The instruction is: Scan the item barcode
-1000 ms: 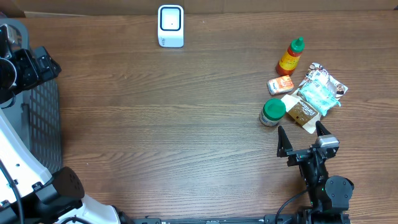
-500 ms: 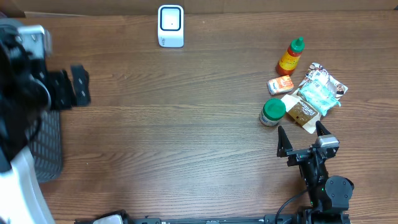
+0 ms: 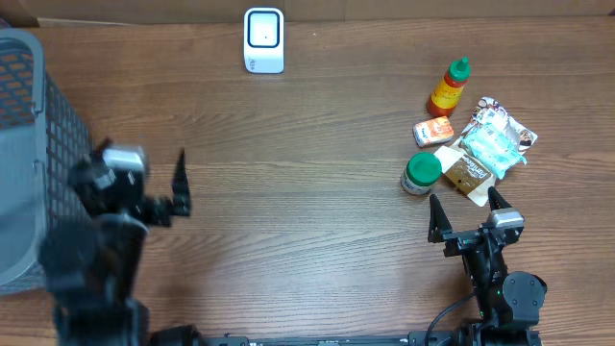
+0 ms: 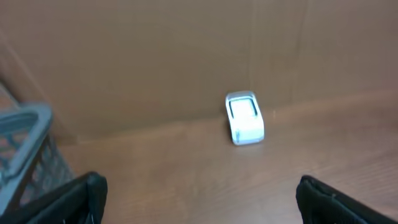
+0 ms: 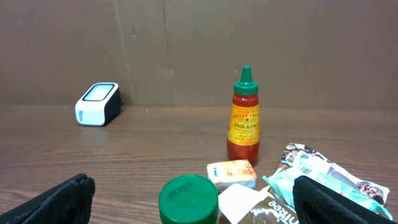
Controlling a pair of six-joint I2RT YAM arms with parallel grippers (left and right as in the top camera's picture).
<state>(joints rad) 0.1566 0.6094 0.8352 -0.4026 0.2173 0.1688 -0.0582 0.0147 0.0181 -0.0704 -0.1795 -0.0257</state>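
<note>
Two grippers hover with jaws spread and empty: left gripper [image 4: 199, 194] at nine o'clock, right gripper [image 3: 463, 204] at five. Picking hasn't begun. The jar [image 3: 421, 171] and bottle [image 3: 449, 86] sit at three o'clock. The likely next move is for the right gripper to grasp the jar and carry it to the scanner [image 3: 263, 39] at twelve.

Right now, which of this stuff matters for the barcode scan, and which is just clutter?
Job: white scanner; candidate items: sriracha bottle, orange box, green-lidded jar, brown packet, teal pouch. Nothing shows which one gets scanned.
Lying about: mesh basket, probably, since scanning itself does not need it.
</note>
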